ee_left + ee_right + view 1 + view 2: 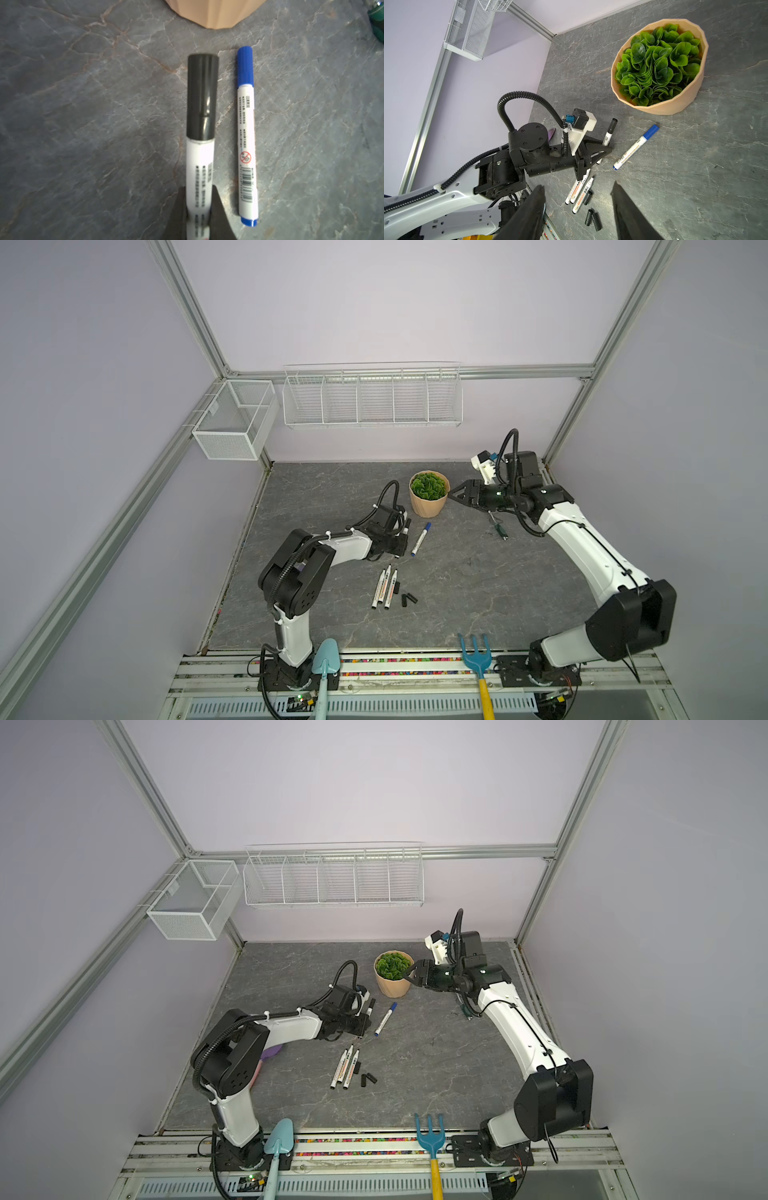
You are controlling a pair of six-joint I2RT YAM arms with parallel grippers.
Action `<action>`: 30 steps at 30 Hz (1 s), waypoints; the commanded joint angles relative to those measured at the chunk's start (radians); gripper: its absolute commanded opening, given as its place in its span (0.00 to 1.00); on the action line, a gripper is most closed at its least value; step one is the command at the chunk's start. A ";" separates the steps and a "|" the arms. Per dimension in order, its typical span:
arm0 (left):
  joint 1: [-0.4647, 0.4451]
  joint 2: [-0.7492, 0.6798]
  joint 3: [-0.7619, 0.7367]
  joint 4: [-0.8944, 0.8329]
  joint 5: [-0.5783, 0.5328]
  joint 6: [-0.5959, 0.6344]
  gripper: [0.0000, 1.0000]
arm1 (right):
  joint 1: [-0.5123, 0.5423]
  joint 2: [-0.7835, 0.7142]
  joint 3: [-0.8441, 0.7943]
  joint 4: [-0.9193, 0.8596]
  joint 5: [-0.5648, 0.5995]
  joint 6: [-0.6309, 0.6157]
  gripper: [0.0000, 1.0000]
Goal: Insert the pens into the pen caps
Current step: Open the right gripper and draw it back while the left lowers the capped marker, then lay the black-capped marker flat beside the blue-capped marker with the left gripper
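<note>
We see left gripper (199, 188) clamped on capped black pen (200, 158), just beside blue pen (247, 145) on surface (83, 124); right gripper (577, 185) jaws apart, empty. We'd lower flat, release slowly against rolling. Three pens (581, 193), caps (592, 219) nearby.

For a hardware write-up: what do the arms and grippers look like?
The left arm and right arm: white shells, black joint housings, black corrugated hose with white zip ties. The left gripper and right gripper: black, triangular fingers, white camera mount.
</note>
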 commanded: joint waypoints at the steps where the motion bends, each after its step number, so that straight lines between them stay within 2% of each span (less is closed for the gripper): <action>1: 0.000 0.029 0.060 -0.038 0.031 0.022 0.19 | 0.000 -0.013 -0.013 -0.026 0.010 -0.028 0.55; 4: 0.000 0.045 0.079 -0.042 0.054 0.009 0.26 | 0.002 -0.010 -0.015 -0.034 0.015 -0.036 0.55; 11: -0.001 0.044 0.084 -0.027 0.096 -0.015 0.37 | 0.002 -0.009 -0.019 -0.043 0.008 -0.048 0.54; 15: 0.000 0.050 0.084 -0.010 0.143 -0.023 0.51 | 0.002 -0.004 -0.018 -0.049 -0.004 -0.056 0.54; 19: 0.004 0.060 0.089 -0.001 0.170 -0.038 0.58 | 0.008 0.041 -0.001 -0.120 0.021 -0.077 0.54; 24: 0.004 0.072 0.096 -0.005 0.167 -0.033 0.58 | 0.054 0.138 -0.043 -0.117 0.070 -0.051 0.54; 30: 0.004 0.086 0.108 -0.002 0.164 -0.031 0.57 | 0.130 0.295 -0.026 -0.016 0.097 -0.014 0.53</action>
